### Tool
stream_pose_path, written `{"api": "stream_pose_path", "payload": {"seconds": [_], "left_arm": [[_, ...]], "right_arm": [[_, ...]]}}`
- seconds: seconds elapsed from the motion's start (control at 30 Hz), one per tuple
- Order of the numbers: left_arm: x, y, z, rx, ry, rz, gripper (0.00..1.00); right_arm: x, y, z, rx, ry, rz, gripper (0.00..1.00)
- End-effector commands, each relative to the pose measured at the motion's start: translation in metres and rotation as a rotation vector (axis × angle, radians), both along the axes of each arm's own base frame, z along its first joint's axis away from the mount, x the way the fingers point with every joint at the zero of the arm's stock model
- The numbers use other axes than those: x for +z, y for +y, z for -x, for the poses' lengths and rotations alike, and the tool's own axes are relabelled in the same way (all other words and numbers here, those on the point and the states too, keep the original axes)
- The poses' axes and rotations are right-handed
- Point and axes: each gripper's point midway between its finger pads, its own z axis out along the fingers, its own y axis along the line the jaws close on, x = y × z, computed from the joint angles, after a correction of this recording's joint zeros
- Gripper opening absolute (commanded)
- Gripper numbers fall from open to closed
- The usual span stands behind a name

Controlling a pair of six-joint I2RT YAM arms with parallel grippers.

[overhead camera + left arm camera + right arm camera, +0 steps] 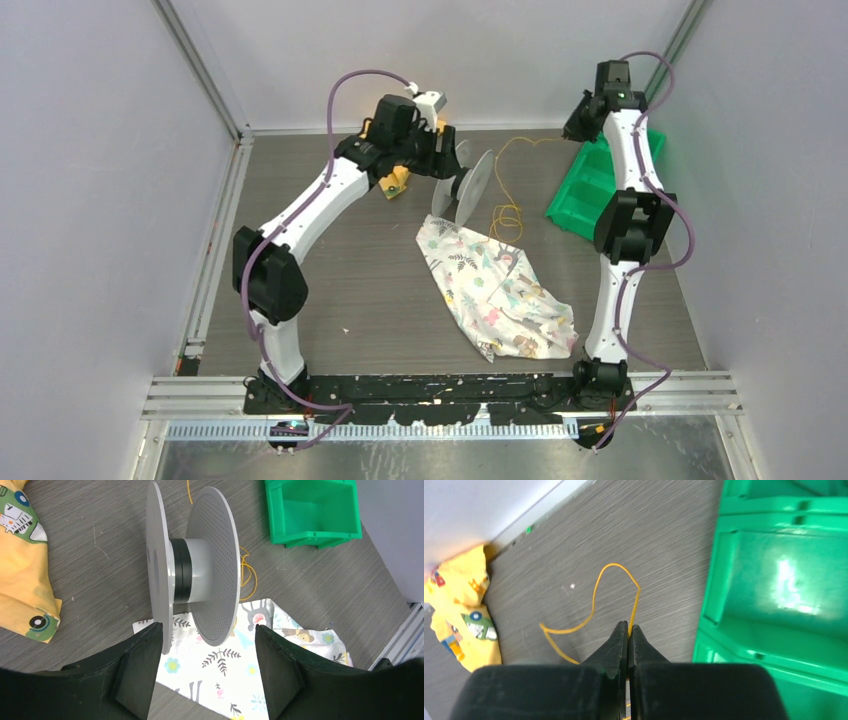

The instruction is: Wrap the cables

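A grey spool (465, 185) with two disc rims stands on edge at the table's back middle. It fills the left wrist view (192, 570), and its core is bare of cord. The thin yellow-orange cable (508, 215) lies in loose loops right of the spool and runs back toward the right gripper. It shows behind the spool (247, 575). My left gripper (207, 630) is open, with its fingers on either side of the spool's near rims and holding nothing. My right gripper (629, 626) is shut on the cable (596, 595), near the bin's back corner (578, 122).
A green bin (590, 185) sits at the back right, also seen in the wrist views (312, 510) (784, 580). A white patterned cloth (495, 290) lies in front of the spool (225, 660). A yellow cloth (22, 580) (464, 615) lies left of the spool.
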Motion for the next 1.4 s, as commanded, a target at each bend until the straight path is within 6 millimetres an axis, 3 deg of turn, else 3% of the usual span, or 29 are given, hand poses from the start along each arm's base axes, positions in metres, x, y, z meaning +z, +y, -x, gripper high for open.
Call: {"api": "stream_pose_path", "payload": {"seconds": [0.0, 0.2, 0.33, 0.47, 0.53, 0.6, 0.8, 0.97, 1.2, 1.37], "left_arm": [[0.039, 0.01, 0.009, 0.006, -0.072, 0.03, 0.69], [0.041, 0.011, 0.01, 0.007, -0.073, 0.025, 0.69], [0.038, 0.011, 0.008, 0.01, -0.072, 0.021, 0.69], [0.034, 0.009, 0.005, 0.01, -0.061, 0.013, 0.69], [0.033, 0.008, 0.005, 0.006, -0.052, 0.012, 0.69], [0.036, 0.006, 0.006, -0.004, -0.052, 0.026, 0.69], [0.038, 0.002, 0.007, -0.008, -0.043, 0.052, 0.69], [0.039, 0.003, 0.009, -0.006, -0.046, 0.061, 0.69], [0.036, 0.004, 0.01, -0.007, -0.047, 0.065, 0.69], [0.02, 0.001, 0.002, 0.006, -0.025, 0.067, 0.69]], "right_arm": [[0.057, -0.026, -0.006, -0.101, -0.145, 0.001, 0.01], [0.049, -0.015, -0.02, -0.131, -0.171, -0.103, 0.0], [0.046, 0.025, -0.029, -0.037, -0.187, -0.181, 0.01], [0.052, 0.069, -0.027, 0.081, -0.194, -0.212, 0.01], [0.057, 0.083, -0.022, 0.118, -0.2, -0.233, 0.01], [0.066, 0.109, -0.013, 0.176, -0.211, -0.251, 0.01], [0.087, 0.151, 0.008, 0.261, -0.232, -0.316, 0.01], [0.118, 0.188, 0.032, 0.371, -0.262, -0.322, 0.01], [0.148, 0.208, 0.065, 0.431, -0.29, -0.301, 0.01], [0.147, 0.217, 0.078, 0.422, -0.281, -0.287, 0.01]]}}
